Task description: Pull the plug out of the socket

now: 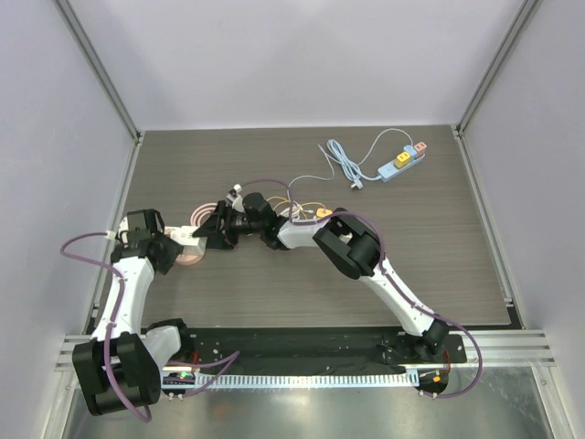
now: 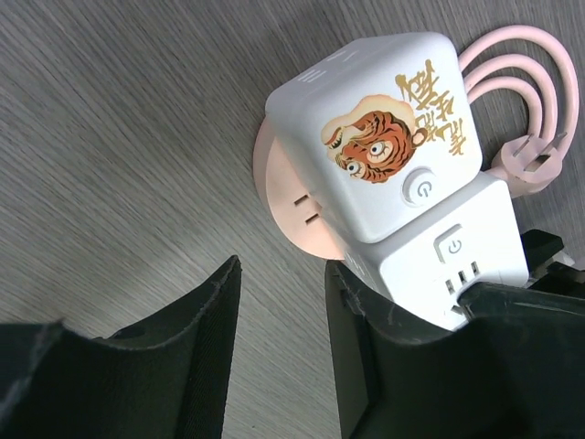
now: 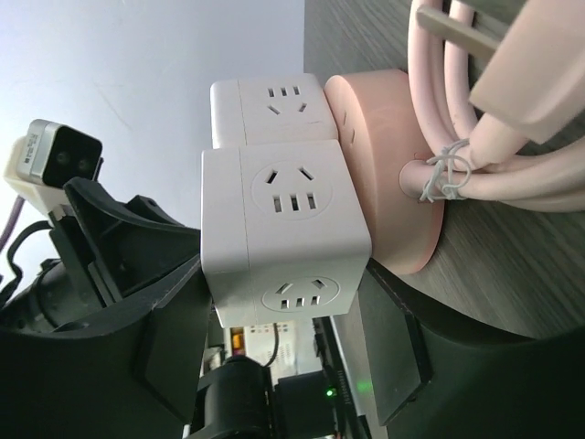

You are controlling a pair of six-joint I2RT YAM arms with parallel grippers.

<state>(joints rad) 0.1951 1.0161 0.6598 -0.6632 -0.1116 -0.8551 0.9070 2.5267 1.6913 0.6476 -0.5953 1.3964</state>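
A white cube socket with a tiger print (image 2: 384, 137) sits on a round pink base (image 2: 292, 219). A plain white cube plug (image 2: 448, 265) is joined to its side. In the right wrist view this plug (image 3: 283, 247) lies between my right gripper's (image 3: 285, 283) fingers, and both pads press its sides. The tiger cube (image 3: 265, 110) and the pink base (image 3: 384, 174) lie behind it. My left gripper (image 2: 283, 267) is open over bare table. Its right finger (image 2: 366, 347) rests against the plug's side. From above, both grippers (image 1: 208, 236) meet at the table's left middle.
The coiled pink cord (image 2: 521, 101) with its plug lies beside the base, tied with a white twist (image 3: 448, 169). A blue power strip (image 1: 402, 163) and its pale blue cable (image 1: 343, 160) lie at the back right. Small yellow and orange parts (image 1: 320, 212) sit behind the right arm.
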